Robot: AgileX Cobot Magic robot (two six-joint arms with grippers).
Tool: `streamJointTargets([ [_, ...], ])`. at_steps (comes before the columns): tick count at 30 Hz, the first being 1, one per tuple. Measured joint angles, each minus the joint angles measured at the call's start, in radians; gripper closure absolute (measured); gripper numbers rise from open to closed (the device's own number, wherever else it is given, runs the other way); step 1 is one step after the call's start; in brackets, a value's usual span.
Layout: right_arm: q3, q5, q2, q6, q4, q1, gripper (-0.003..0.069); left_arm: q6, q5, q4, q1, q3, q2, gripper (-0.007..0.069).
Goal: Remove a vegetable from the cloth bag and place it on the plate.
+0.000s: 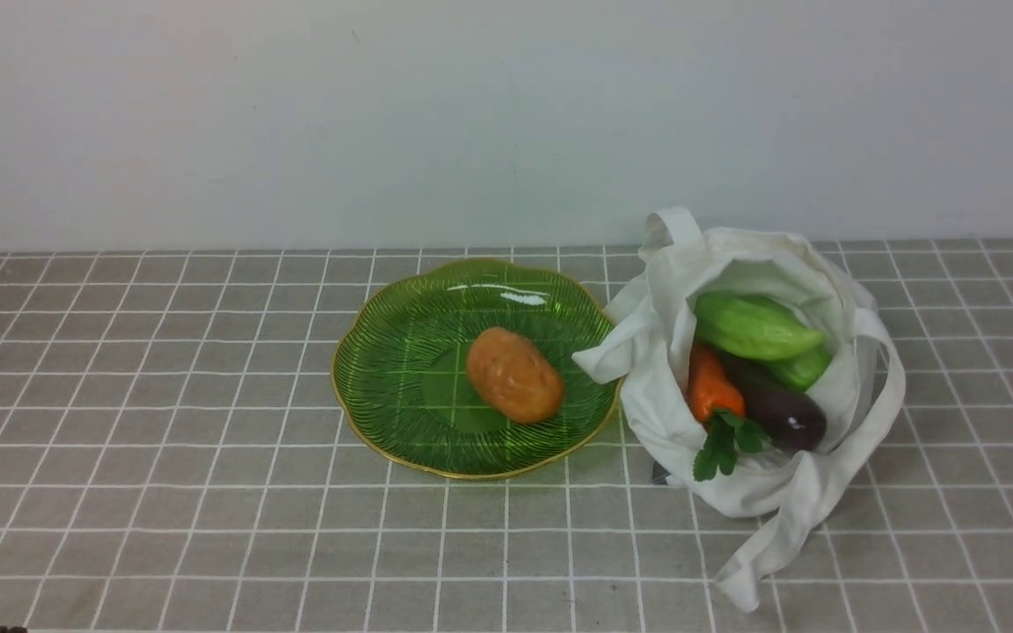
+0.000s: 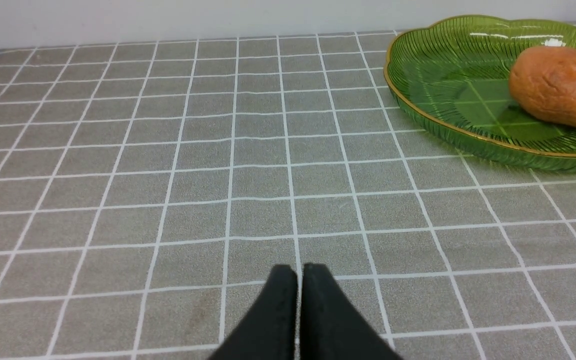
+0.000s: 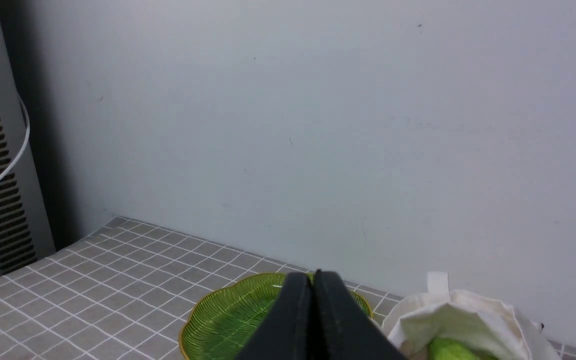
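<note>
The brownish-orange potato-like vegetable [image 1: 514,374] lies on the green plate [image 1: 401,369] at the table's middle; the left wrist view shows the vegetable [image 2: 560,86] on the plate [image 2: 438,95] too. To the plate's right, the off-white cloth bag [image 1: 770,492] lies open. My left gripper [image 2: 298,270] is shut and empty, low over bare cloth to the left of the plate. Held high above the table, my right gripper [image 3: 312,276] is shut and empty, with the plate [image 3: 218,325] and the bag [image 3: 463,315] below it. Neither arm shows in the front view.
Inside the bag lie green gourds [image 1: 753,327], an orange carrot [image 1: 711,387] with green leaves, and a dark purple eggplant [image 1: 779,406]. The bag's strap [image 1: 770,545] trails toward the front edge. A grey checked tablecloth [image 1: 163,440] covers the table; a pale wall [image 1: 471,114] stands behind.
</note>
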Motion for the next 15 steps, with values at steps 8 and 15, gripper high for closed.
streamJointTargets([
  [8,0.000,0.003,0.000,0.000,0.000,0.000,0.0673,0.000,0.000,0.000,0.000,0.000,0.000,0.0629],
  [15,0.002,0.018,0.000,-0.001,-0.037,0.000,0.0673,0.000,0.000,0.000,0.000,0.000,0.000,0.0629],
])
